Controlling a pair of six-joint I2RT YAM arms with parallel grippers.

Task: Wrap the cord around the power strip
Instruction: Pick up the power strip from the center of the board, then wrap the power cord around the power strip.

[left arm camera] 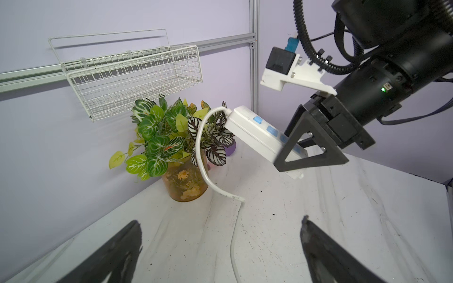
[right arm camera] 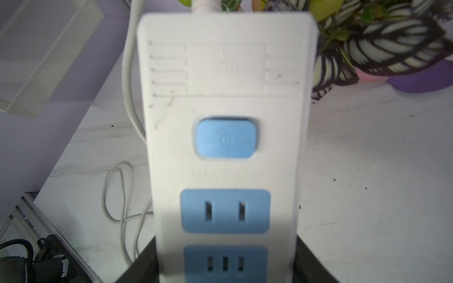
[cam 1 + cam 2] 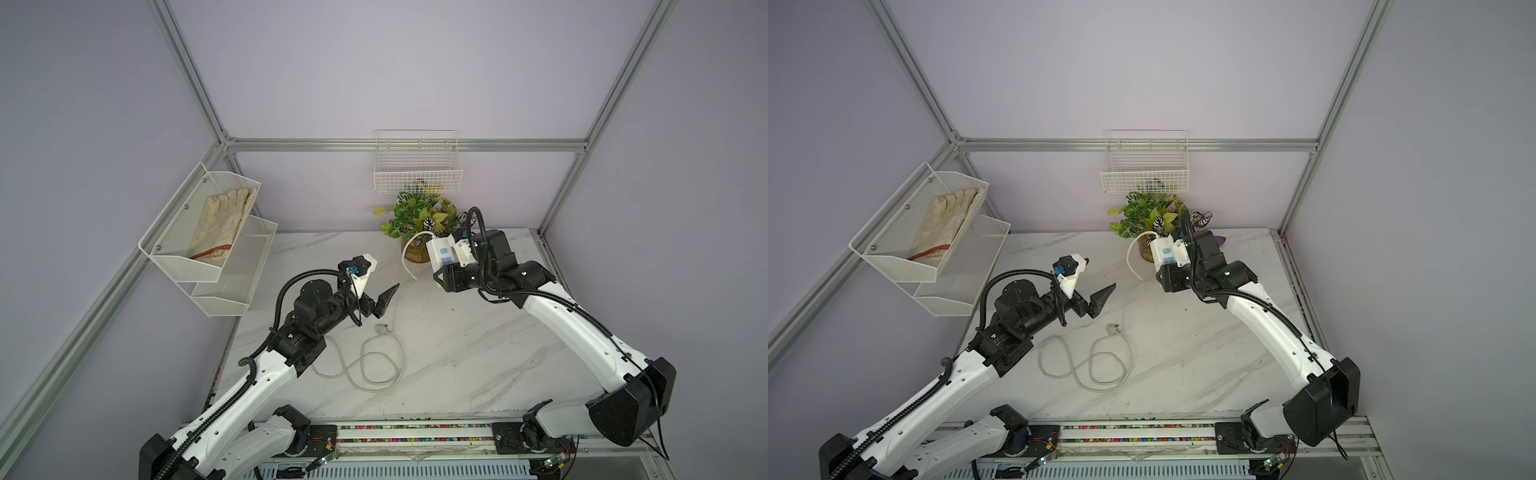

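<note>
The power strip [image 3: 440,252] is up off the table [image 3: 478,353], right of centre in both top views, tilted with its blue button and sockets facing up. My right gripper [image 1: 291,156] is clamped on its near end, the black fingers pressed against the two long edges, so the cord end juts free toward the potted plant [image 3: 419,216].

The cord [image 3: 376,365] leaves that far end as a thick white length and arcs down to the marble. From there it runs on as a thinner grey line into loose loops at lower centre in a top view. Its plug [image 3: 380,329] lies flat just above those loops. No turn is on the strip yet.

The strip looks light, rigid and smooth-sided. I judge it could twist in the jaws if the cord pulls hard sideways. The thick length looks springy and will likely resist a tight first turn. The grey run looks limp and should follow wherever I lead it.

My left gripper [image 3: 386,273] hangs spread wide and empty left of the strip, above the cord's straight run. I would take hold there, just past the thick length, rather than at the plug. Then each turn stays short and the loops feed in behind.
</note>
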